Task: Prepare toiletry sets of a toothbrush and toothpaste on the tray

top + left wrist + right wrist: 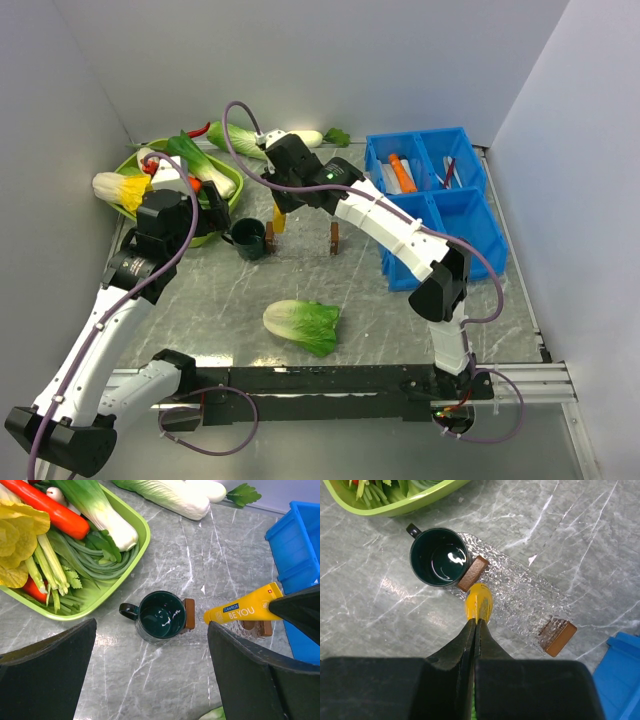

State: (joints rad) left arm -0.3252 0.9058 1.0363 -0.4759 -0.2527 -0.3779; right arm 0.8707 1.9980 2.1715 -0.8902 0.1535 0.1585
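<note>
Right gripper [476, 622]: pressed together on the flat tail of the yellow tube [479, 602].
Yellow tube: sticks out past the fingertips, cap end over the tray [520, 587], just beside the brown handle [472, 573]; contact with the tray cannot be told.
Tray: clear, on the worktop [580, 540], that handle against the mug [439, 556].
Left gripper [210, 208]: spread wide, holding nothing, above the mug, apart from the yellow tube.
Orange tube [402, 172]: in the bin [470, 215], back left compartment, well apart from both grippers.
Toothbrushes [447, 173]: back right compartment.
</note>
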